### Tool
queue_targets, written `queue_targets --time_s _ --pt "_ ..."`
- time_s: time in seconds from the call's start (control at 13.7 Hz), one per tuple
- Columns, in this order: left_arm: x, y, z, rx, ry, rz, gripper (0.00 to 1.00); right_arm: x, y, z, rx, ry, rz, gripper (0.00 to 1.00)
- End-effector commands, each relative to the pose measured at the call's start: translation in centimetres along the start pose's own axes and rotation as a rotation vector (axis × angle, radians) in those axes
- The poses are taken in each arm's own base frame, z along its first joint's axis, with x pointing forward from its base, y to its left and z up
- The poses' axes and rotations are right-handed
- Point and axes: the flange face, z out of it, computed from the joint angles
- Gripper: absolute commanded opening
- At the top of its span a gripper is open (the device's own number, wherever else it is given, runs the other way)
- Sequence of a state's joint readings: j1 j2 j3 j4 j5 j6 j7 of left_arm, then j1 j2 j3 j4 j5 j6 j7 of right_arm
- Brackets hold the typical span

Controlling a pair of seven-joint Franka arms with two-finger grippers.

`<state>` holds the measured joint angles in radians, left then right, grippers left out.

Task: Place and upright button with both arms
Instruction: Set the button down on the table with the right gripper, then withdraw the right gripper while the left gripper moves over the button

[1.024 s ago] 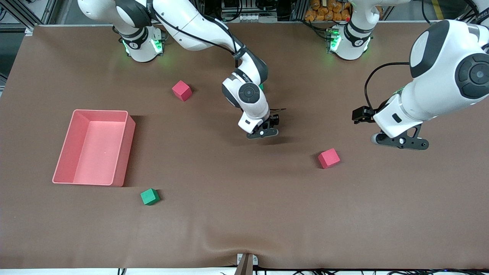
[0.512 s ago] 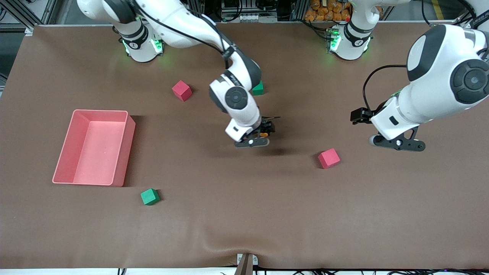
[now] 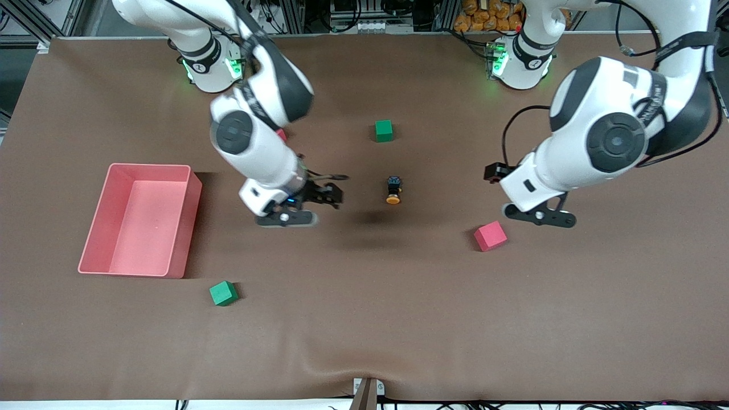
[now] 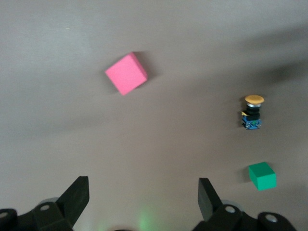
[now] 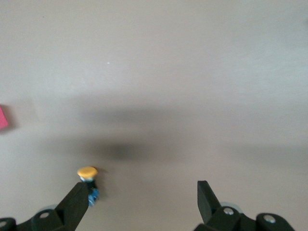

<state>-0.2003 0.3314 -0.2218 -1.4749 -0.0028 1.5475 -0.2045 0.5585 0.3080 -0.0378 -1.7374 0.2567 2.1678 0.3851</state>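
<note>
The button (image 3: 393,190) lies on its side on the brown table, its orange cap toward the front camera and its bluish end away from it. It also shows in the left wrist view (image 4: 252,113) and in the right wrist view (image 5: 88,180), partly covered there by one finger. My right gripper (image 3: 322,195) is open and empty, over the table between the button and the pink bin; the right wrist view (image 5: 142,195) shows its jaws wide apart. My left gripper (image 3: 538,216) is open and empty over the table next to a red cube; the left wrist view (image 4: 143,192) shows it open.
A red cube (image 3: 490,236) lies by the left gripper. A green cube (image 3: 384,130) lies farther from the front camera than the button. Another green cube (image 3: 223,293) lies near the front. A pink bin (image 3: 139,219) stands toward the right arm's end. A second red cube (image 3: 281,134) is mostly hidden by the right arm.
My right gripper let go of the button and moved away toward the right arm's end. The button now lies on the table. My left arm moved in toward the middle.
</note>
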Motion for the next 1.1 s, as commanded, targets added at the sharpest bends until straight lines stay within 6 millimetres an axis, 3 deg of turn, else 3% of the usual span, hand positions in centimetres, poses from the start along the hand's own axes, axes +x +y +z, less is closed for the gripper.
queue_targets --time_s 0.0,0.15,0.22,0.37,0.8,1.02 --pt "0.8 4.0 1.8 0.000 -0.035 -0.005 1.00 -3.7 5.5 -3.9 0.014 0.007 -0.058 1.00" --pt "1.2 5.8 3.7 -0.025 -0.076 -0.083 1.00 -3.7 8.8 -5.9 -0.019 -0.023 -0.088 1.00" --pt "1.4 7.3 4.5 -0.040 -0.094 -0.095 1.00 -3.8 9.9 -7.2 -0.059 -0.025 -0.100 1.00" --pt "2.0 8.4 5.0 -0.044 -0.099 -0.129 1.00 -4.2 11.4 -9.9 -0.144 -0.007 -0.129 1.00" --pt "4.2 11.1 8.5 -0.039 -0.134 -0.179 1.00 -3.8 18.4 -19.0 -0.245 -0.016 -0.053 1.00" --pt "4.4 11.3 9.0 -0.035 -0.137 -0.177 1.00 -2.7 23.8 -22.9 -0.244 -0.010 -0.153 1.00"
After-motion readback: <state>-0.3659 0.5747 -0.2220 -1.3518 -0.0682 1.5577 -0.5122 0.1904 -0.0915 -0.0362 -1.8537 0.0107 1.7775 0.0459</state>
